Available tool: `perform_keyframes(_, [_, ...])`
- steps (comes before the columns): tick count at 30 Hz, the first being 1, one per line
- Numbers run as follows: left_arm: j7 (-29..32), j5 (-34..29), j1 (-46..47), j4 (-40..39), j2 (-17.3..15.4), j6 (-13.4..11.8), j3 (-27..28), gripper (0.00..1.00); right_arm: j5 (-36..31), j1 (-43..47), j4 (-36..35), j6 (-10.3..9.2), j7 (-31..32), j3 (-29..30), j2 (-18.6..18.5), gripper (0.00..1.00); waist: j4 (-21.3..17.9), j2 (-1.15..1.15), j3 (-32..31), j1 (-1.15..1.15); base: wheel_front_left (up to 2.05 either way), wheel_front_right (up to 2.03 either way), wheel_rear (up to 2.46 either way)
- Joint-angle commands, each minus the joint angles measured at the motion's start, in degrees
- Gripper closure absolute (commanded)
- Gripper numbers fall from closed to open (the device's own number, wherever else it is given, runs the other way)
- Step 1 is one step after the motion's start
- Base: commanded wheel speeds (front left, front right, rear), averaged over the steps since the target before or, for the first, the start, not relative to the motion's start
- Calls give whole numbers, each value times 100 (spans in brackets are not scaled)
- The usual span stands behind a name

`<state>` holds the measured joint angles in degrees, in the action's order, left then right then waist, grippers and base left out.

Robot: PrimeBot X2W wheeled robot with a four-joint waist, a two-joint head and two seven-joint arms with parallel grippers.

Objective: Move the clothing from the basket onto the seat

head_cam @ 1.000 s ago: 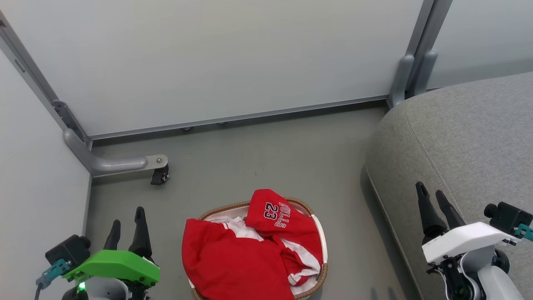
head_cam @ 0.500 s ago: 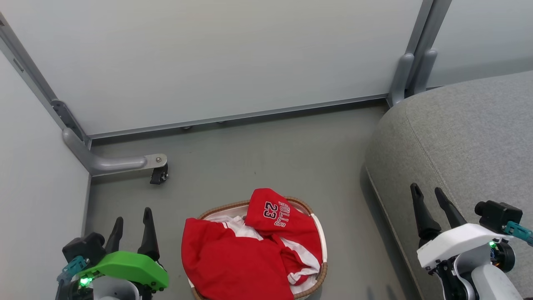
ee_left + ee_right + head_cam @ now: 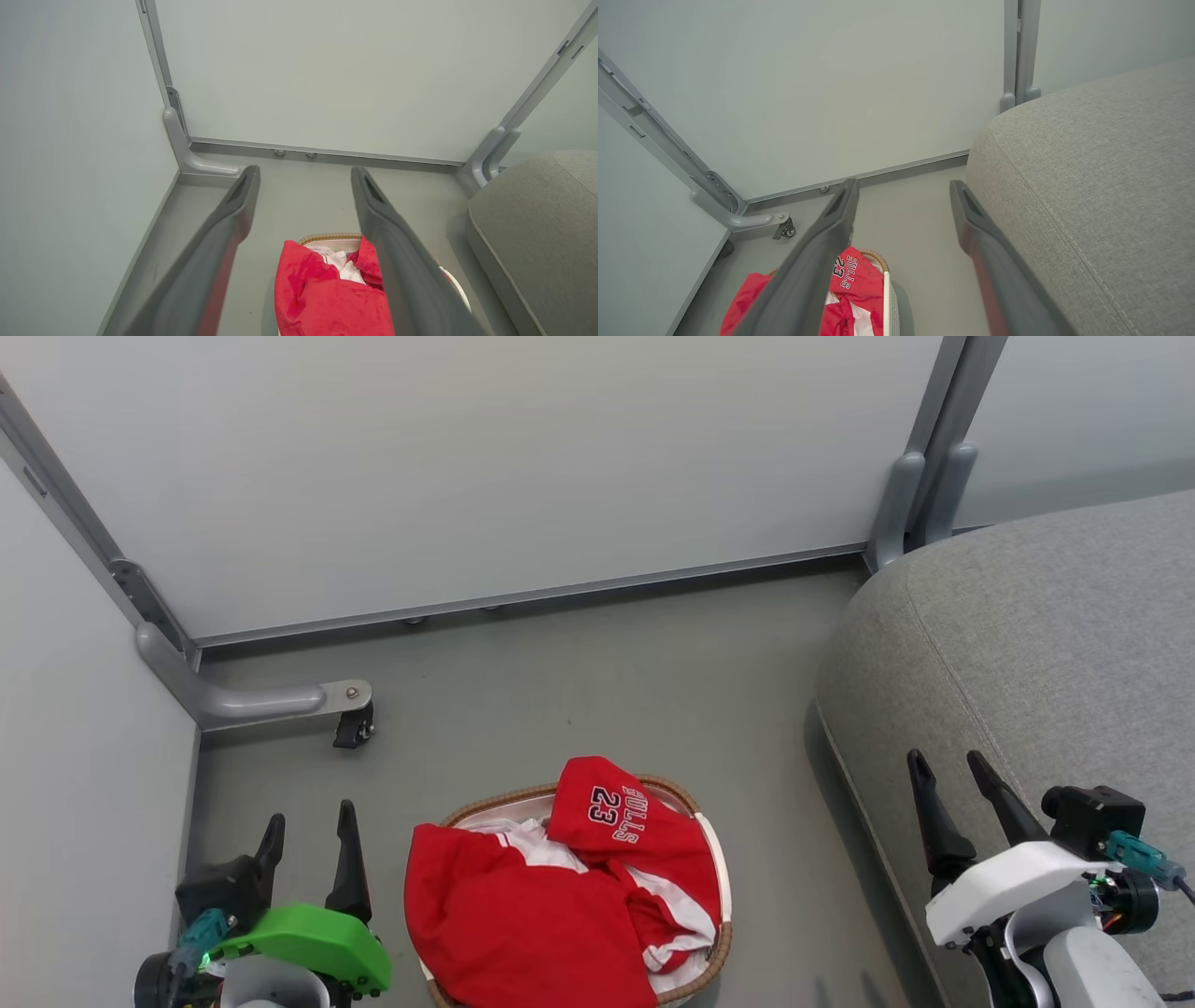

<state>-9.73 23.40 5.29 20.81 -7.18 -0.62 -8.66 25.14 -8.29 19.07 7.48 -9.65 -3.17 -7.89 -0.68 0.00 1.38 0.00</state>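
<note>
The left gripper (image 3: 313, 814) hangs over the floor (image 3: 607, 691) just beside the basket (image 3: 719, 868), fingers spread and empty. The right gripper (image 3: 945, 758), also spread and empty, hangs over the seat's (image 3: 1046, 644) near edge. The clothing (image 3: 560, 896) lies heaped in the basket. One red piece spills over the rim toward the left gripper, and the "BULLS 23" piece lies at the far end. Beyond stands a pale wall panel (image 3: 467, 476).

Pale panels (image 3: 513, 457) border a grey floor (image 3: 597, 681), beside what looks like a caster (image 3: 353, 732)
</note>
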Motion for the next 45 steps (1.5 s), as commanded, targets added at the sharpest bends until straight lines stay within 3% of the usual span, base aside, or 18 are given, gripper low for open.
perform_keyframes(1, [-58, -202, -3, -7, -61, -45, -24, 0, -168, -113, -7, 1, -67, -21, -44, 0, -3, 0, -1, 0, 0, 0, 0])
perform_keyframes(13, [-216, -764, -75, 15, 3, -74, 2, 0, -754, -89, 66, 2, -220, -55, -37, 0, -25, 0, 3, 0, 0, 0, 0])
perform_keyframes(24, [-336, -1243, -136, 82, 115, 54, 90, 0, -1260, -114, 57, 1, -345, -86, -38, 0, -85, 0, 100, 0, 0, 0, 0])
perform_keyframes(33, [-435, -1672, 236, 98, 175, 201, 133, 0, -1671, -438, -119, 0, -443, -95, 59, 0, -259, 0, 732, 0, 0, 0, 0])
perform_keyframes(45, [-562, -2285, 1124, 303, 148, 380, 90, 0, -2173, -1231, -570, 0, -568, -298, 298, 0, -720, 0, 2086, 0, 0, 0, 0])
